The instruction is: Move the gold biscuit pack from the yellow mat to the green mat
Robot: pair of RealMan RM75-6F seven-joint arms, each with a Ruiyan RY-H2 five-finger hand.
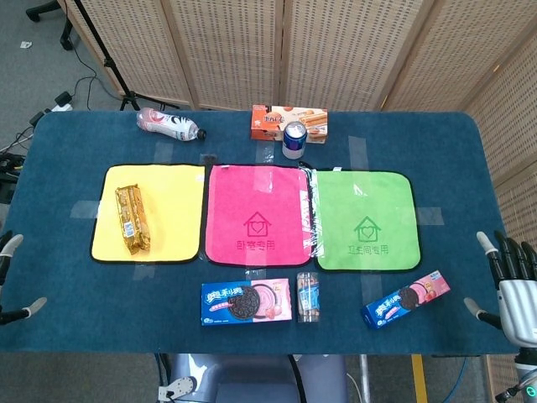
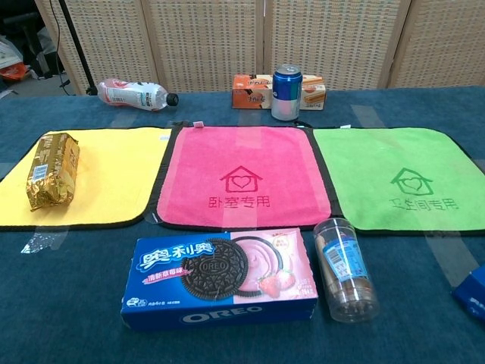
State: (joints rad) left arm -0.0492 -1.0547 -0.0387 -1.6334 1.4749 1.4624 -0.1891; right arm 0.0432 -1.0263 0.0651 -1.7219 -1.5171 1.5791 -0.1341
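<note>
The gold biscuit pack (image 1: 132, 220) (image 2: 53, 171) lies lengthwise on the yellow mat (image 1: 172, 211) (image 2: 121, 174) at the table's left. The green mat (image 1: 366, 220) (image 2: 402, 178) lies at the right with nothing on it. My left hand (image 1: 10, 285) shows only as fingertips at the left edge of the head view, apart and holding nothing. Off the table's right front corner, my right hand (image 1: 510, 281) has its fingers spread and empty. Neither hand appears in the chest view.
A pink mat (image 1: 258, 217) lies between the two mats. A large Oreo box (image 1: 246, 302), a clear cookie tube (image 1: 309, 296) and a small Oreo box (image 1: 406, 299) line the front. A bottle (image 1: 170, 124), an orange box (image 1: 289, 122) and a blue can (image 1: 294, 139) are at the back.
</note>
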